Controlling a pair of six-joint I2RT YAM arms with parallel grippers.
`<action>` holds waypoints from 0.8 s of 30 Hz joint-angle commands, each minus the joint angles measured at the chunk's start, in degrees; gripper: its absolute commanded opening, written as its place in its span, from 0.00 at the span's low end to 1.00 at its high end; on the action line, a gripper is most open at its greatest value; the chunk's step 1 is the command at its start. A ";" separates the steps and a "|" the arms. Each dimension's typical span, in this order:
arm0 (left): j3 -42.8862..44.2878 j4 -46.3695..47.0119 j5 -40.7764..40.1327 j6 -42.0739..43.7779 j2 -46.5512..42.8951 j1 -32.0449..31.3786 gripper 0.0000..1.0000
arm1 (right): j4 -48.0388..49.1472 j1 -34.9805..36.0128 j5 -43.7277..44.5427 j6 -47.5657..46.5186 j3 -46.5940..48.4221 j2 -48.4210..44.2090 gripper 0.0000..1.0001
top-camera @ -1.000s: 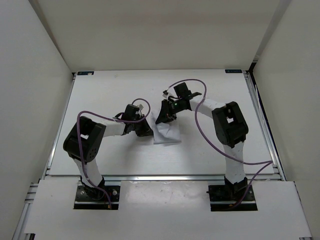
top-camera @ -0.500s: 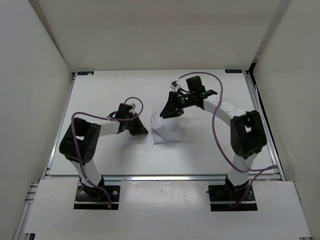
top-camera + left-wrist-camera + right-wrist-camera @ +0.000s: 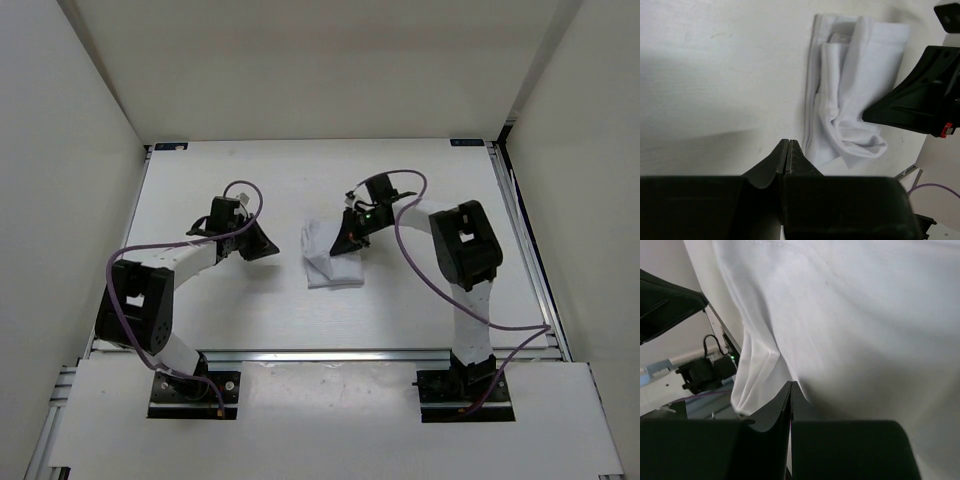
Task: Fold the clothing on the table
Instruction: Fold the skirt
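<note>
In the middle of the table (image 3: 200,180): the clothing (image 3: 330,270), folded small and lumpy, left edge straight. At its top right part, touching it, the right gripper (image 3: 340,247), fingers pressed together. A little way off to the left, the left gripper (image 3: 268,252), fingers together too, holding nothing. Lots of bare room all round, out to the silver rails (image 3: 530,260).

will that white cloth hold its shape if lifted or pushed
Likely floppy: the clothing lies in soft rumpled folds, so a lifted edge would probably droop. It looks thin, so probably light. A push would likely bunch it rather than slide it whole across the table.
</note>
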 commanded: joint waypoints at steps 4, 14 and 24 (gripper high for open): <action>-4.43 -1.22 0.04 0.32 -5.29 2.94 0.02 | -6.61 9.08 -3.07 -5.61 7.59 -0.71 0.01; -5.93 -0.18 0.82 -0.47 -6.88 3.74 0.03 | -12.49 7.88 -2.11 -9.84 -4.00 -13.88 0.01; 5.22 14.34 12.87 -14.19 -1.08 -8.81 0.00 | -2.92 -4.08 2.55 -1.66 -5.69 -15.83 0.00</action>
